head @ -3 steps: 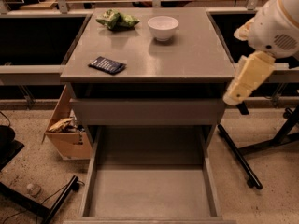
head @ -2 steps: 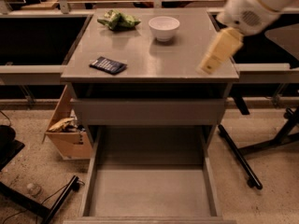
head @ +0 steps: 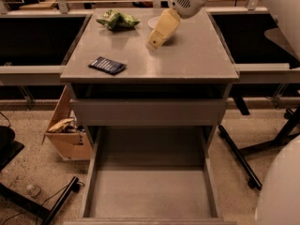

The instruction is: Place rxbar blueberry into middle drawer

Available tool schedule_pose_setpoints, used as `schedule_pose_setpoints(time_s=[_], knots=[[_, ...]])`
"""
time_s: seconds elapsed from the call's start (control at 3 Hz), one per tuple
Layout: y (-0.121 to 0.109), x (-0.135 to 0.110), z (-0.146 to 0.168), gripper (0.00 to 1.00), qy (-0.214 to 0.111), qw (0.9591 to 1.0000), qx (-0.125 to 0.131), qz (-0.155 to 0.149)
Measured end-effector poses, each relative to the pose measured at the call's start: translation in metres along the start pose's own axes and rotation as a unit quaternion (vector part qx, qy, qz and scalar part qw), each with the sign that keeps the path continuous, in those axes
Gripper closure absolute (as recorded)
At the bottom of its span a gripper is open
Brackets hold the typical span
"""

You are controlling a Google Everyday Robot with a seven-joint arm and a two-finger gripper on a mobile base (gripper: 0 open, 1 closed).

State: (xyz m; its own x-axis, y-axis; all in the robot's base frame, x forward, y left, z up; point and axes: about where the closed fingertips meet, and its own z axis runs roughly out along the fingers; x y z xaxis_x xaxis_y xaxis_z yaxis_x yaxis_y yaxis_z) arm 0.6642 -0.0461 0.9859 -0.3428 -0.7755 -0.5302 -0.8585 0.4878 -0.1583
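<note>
The rxbar blueberry [head: 108, 65], a flat dark navy bar with pale print, lies on the left front part of the grey cabinet top [head: 187, 64]. The middle drawer [head: 150, 191] is pulled out below, its grey floor bare. My gripper [head: 154, 42] hangs over the middle of the cabinet top, to the right of and behind the bar, apart from it. The arm comes in from the upper right.
A crinkled green bag [head: 117, 19] lies at the back left of the top. A white bowl [head: 154, 21] stands at the back, partly hidden by my arm. A cardboard box [head: 68, 132] sits on the floor to the left. Black stand legs [head: 243, 158] lie to the right.
My arm has swung left from beside the cabinet's right edge to over the middle of the top, now in front of the bowl. The bar and drawer have not moved.
</note>
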Motion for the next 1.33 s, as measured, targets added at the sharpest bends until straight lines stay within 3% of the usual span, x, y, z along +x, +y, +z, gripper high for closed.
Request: schedule_pose_setpoints(time_s=[0.33, 0.67, 1.0, 1.33], knots=[[-0.001, -0.001, 0.005, 0.0, 0.0, 1.0, 0.0, 0.001], [-0.015, -0.024, 0.038, 0.0, -0.01, 0.9998, -0.005, -0.015], [-0.025, -0.064, 0.084, 0.0, -0.023, 0.9985, -0.014, -0.047], [-0.025, -0.09, 0.122, 0.0, -0.024, 0.9969, -0.024, -0.071]])
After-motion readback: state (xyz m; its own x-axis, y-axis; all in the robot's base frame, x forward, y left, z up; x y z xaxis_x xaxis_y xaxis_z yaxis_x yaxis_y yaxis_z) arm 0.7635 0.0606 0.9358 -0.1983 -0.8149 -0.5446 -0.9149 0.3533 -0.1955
